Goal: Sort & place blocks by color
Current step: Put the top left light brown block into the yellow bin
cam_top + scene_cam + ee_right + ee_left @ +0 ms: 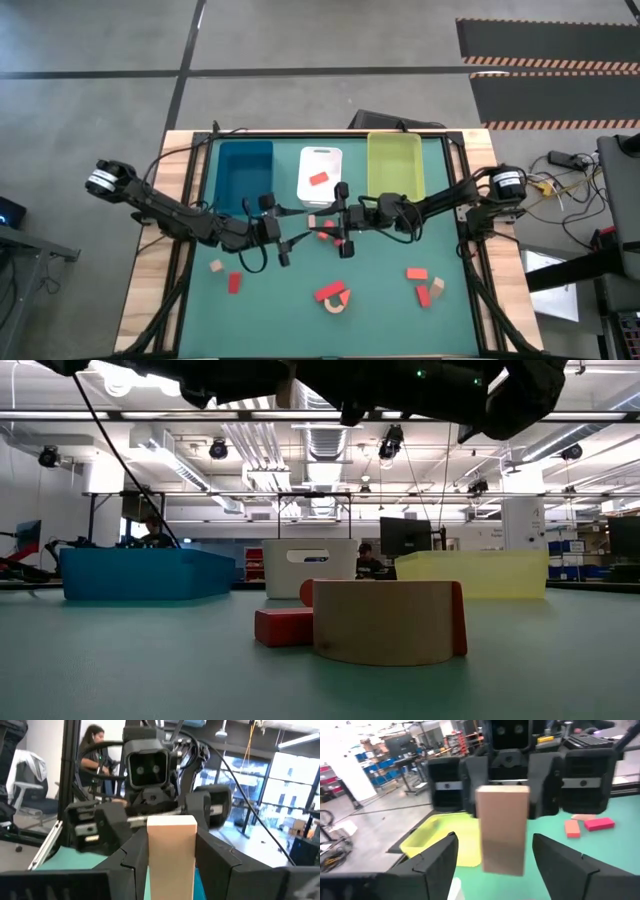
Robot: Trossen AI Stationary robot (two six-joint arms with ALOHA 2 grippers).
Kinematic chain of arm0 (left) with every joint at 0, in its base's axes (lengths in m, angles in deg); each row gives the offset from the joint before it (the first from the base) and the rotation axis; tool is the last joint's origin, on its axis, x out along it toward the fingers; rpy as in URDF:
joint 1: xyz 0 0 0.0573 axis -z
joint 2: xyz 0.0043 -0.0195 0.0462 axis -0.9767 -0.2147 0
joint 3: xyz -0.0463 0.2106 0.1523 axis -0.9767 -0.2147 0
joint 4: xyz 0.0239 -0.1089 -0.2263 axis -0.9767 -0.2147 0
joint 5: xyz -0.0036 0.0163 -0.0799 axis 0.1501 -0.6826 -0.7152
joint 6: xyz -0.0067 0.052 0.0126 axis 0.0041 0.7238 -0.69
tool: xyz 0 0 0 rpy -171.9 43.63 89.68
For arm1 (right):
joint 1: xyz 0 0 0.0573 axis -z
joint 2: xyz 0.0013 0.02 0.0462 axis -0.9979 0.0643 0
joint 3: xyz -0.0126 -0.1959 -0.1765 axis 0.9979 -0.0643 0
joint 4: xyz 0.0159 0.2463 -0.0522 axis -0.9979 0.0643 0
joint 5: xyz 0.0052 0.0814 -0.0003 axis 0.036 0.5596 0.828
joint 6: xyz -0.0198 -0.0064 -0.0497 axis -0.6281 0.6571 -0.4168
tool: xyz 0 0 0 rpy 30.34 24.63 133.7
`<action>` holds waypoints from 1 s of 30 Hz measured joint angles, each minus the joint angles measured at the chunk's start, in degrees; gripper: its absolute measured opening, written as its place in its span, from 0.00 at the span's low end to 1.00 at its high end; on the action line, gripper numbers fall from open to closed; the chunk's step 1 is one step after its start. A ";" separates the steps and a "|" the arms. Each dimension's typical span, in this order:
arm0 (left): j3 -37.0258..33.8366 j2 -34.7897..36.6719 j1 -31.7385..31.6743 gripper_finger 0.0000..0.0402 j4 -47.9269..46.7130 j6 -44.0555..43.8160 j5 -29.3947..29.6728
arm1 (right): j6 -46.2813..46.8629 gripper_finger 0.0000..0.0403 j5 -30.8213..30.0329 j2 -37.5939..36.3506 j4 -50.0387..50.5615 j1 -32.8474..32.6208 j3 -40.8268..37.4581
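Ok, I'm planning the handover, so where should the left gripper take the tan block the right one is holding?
Take the block by its free end, the half sticking out of the right gripper, pinching its two flat long sides. Come straight on, facing the right gripper: the left gripper is open, with a finger on each side of that end.

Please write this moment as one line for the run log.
right gripper: shut on tan block over table centre | left gripper: open around same block | white tray: one red block
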 joint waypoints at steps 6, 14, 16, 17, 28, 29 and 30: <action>-1.20 3.94 0.04 0.61 -6.24 -1.25 3.15 | 0.95 0.30 -0.32 -5.05 11.55 0.23 0.07; -1.20 7.43 0.04 0.61 -12.93 -3.21 3.34 | 3.58 0.30 -11.72 -15.19 53.46 3.41 6.79; -1.20 7.39 0.00 0.61 -12.90 -3.21 3.34 | 4.81 0.30 -14.38 -16.57 67.35 5.58 11.18; -1.20 7.36 0.00 0.61 -12.93 -3.18 3.34 | 5.56 0.30 -14.73 -16.92 74.29 7.09 13.59; -1.13 7.36 -0.02 0.61 -12.91 -3.08 3.50 | 3.03 0.30 -9.49 -9.94 124.44 28.82 31.39; -1.13 7.36 -0.04 0.61 -12.95 -3.08 3.49 | 1.03 0.30 -8.31 -8.88 125.45 30.51 31.60; -1.13 7.36 -0.05 0.61 -12.95 -3.08 3.50 | -1.29 0.30 -7.53 -7.86 125.90 32.14 31.65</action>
